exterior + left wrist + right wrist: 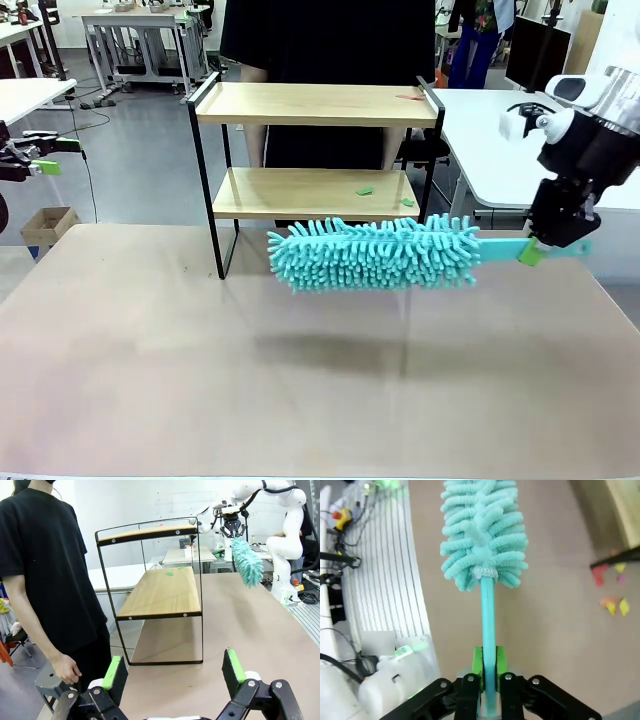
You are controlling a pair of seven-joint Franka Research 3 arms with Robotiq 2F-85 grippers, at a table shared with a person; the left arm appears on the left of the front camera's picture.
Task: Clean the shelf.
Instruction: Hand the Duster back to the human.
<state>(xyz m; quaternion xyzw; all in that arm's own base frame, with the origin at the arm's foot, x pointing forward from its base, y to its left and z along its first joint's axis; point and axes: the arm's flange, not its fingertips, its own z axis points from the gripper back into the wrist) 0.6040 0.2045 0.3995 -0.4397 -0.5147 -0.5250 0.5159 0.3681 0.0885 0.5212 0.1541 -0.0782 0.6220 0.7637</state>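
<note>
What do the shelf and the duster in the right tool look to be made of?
Shelf: two light boards with visible grain, probably wood or laminate, in a thin matte black frame, likely metal. Duster: fluffy teal chenille-like fingers, probably microfibre; its flat, smooth teal handle looks plastic.

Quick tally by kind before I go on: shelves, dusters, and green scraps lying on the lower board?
Shelf: 1
Turquoise duster, held in the right gripper: 1
Green scraps on the lower board: 2
Total: 4

Two-tier wooden shelf point(318, 150) in black frame, upright at table's far edge; green scraps on lower board
</note>
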